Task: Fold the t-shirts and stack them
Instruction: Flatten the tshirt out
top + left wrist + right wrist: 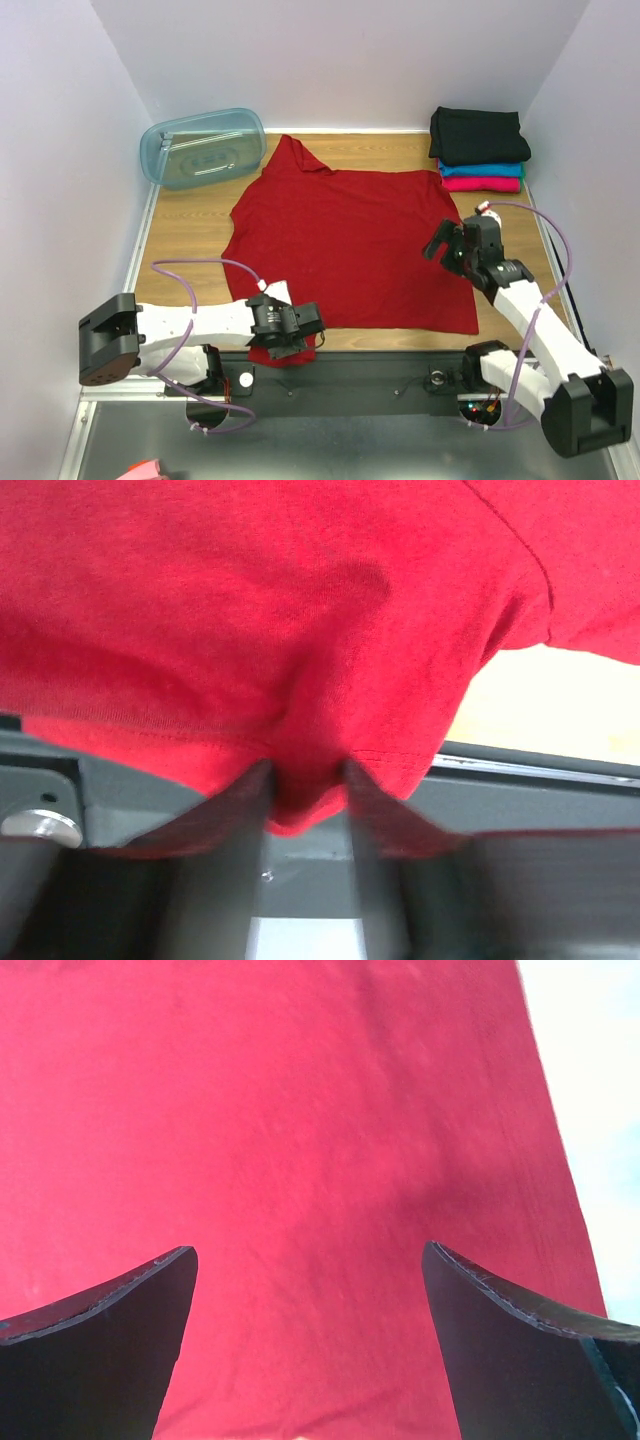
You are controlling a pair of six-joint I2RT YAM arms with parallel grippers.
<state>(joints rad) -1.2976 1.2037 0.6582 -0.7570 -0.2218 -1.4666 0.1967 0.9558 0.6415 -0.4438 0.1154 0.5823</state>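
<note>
The deep red t-shirt [350, 240] lies spread flat on the wooden table. My left gripper [283, 340] is at its near left corner, over the table's front edge, shut on a pinch of the red cloth [305, 800]. My right gripper [446, 245] hovers open and empty over the shirt's right side; in the right wrist view its fingers [110, 1340] frame bare red cloth [300, 1160]. At the back right is a stack of folded shirts: black [478, 135] on top, teal blue [482, 170] under it, magenta pink [480, 184] at the bottom.
A translucent pale blue plastic tub [203, 147] lies at the back left. White walls close in the left, back and right sides. A grey metal rail [400, 365] runs along the table's front edge by the arm bases.
</note>
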